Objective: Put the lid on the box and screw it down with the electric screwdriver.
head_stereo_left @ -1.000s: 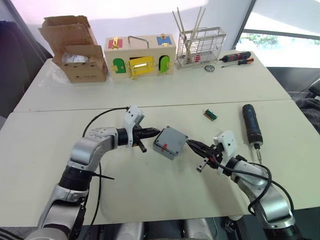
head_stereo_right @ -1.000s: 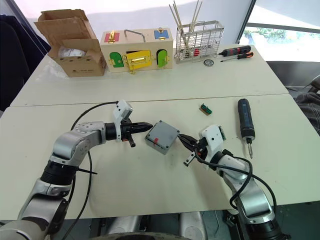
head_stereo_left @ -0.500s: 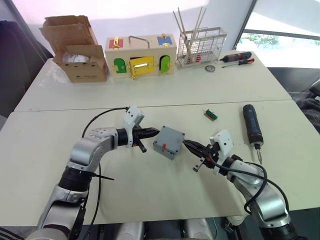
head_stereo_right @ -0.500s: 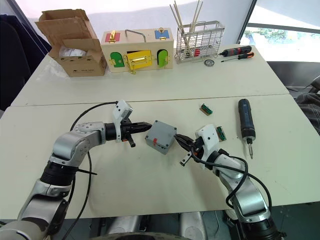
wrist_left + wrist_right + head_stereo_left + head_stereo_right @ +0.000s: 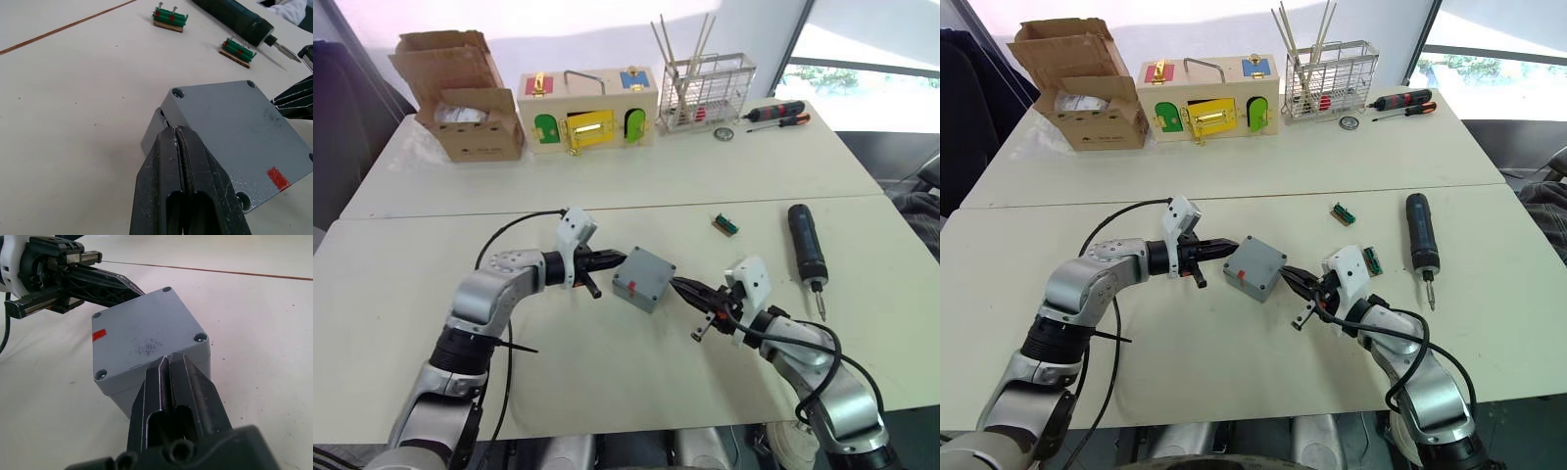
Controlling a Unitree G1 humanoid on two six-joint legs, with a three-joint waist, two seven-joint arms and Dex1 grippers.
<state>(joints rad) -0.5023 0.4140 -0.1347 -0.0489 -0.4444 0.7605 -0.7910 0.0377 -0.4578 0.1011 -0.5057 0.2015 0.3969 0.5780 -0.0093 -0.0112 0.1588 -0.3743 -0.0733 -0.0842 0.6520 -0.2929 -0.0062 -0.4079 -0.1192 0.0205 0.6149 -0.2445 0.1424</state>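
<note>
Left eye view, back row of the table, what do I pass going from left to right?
Brown cardboard carton → wooden latch box with coloured doors → wire rack holding sticks → slim red-and-black hand screwdrivers.

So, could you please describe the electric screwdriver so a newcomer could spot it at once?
On the near table, look beyond the right gripper. The electric screwdriver lies there, thick, black and dark blue, unlike the slim red-and-black hand screwdrivers at the far edge.

Bare table [image 5: 1234, 352] all around box [image 5: 1255, 268]
</note>
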